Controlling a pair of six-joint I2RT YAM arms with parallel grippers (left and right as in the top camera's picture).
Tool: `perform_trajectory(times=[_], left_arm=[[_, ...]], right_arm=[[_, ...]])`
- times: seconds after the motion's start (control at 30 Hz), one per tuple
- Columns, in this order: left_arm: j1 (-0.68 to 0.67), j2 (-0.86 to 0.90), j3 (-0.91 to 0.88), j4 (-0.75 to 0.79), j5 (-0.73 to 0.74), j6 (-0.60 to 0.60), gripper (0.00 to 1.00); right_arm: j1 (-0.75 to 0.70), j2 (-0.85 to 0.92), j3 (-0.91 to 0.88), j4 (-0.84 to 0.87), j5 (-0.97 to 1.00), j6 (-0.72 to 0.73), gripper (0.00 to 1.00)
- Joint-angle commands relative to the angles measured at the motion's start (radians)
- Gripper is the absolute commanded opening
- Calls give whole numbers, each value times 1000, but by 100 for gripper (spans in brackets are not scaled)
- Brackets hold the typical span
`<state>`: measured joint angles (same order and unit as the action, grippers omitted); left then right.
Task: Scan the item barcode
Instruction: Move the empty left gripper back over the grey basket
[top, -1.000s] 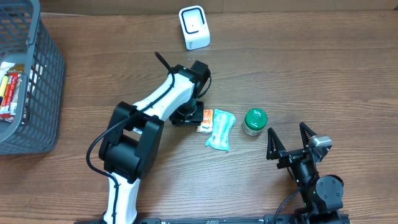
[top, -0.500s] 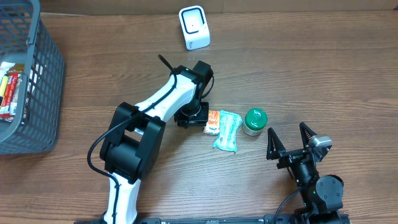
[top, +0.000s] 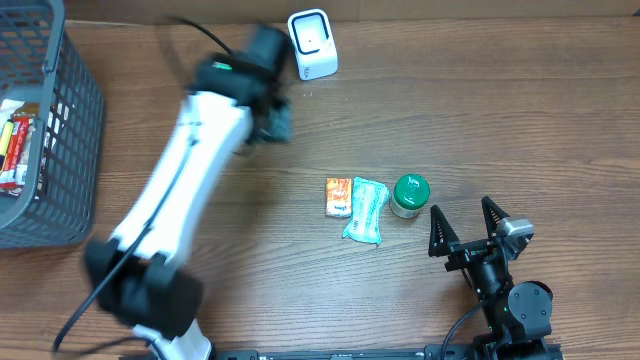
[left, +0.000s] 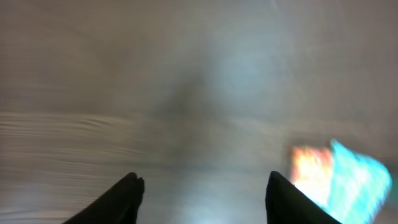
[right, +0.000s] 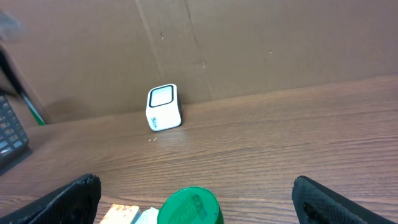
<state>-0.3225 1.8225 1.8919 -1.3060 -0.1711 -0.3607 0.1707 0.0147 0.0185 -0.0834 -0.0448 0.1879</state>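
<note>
1. Two fingers of the right gripper (top: 461, 208), nearest the base, stand spread wide with nothing between them, clear of the goods.
2. Just beyond, three things sit in a row on the table (top: 520, 110): green-lidded jar (top: 410, 193), teal packet (top: 364, 210), orange packet (top: 339, 197). The packets touch side by side, and the jar is just beside the teal one. The next item to scan is presumably in the grey basket. All rest on the wood, none lifted.
3. Farther out, the left gripper (top: 272, 120) is motion-blurred, well apart from the row and near the scanner. In the wrist view its fingers (left: 127, 199) are apart over bare table, carrying nothing.
4. At the far edge is the white scanner (top: 312, 43), upright. Far left is a grey basket (top: 75, 150) with goods inside.
5. Risks:
   - A fast arm this close could knock the scanner askew.
   - With empty jaws, nothing is on hand to scan.
   - Picking one item from the basket may drag its neighbour.
   - No barcode is visible, so the item may be presented wrong side out.
</note>
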Motion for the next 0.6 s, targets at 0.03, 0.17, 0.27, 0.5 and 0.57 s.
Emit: perform_trajectory(times=[0.03,0.17,0.27,0.5,0.57], left_arm=[[119,-126,150,0,-376,136,78],[255,-170,210,91,-386,298,81],[373,-182,217,137,-375,342,88],[677,-143,217,189,-162,467,99],[784,-122,217,200,-58,472,100]], right_arm=[[-4,-12,-11,2,6,6,100],[-4,-12,-11,2,6,6,100],[-4,-12,-11,2,6,6,100],[-4,-12,-11,2,6,6,100],[-4,-12,-11,2,6,6,100]])
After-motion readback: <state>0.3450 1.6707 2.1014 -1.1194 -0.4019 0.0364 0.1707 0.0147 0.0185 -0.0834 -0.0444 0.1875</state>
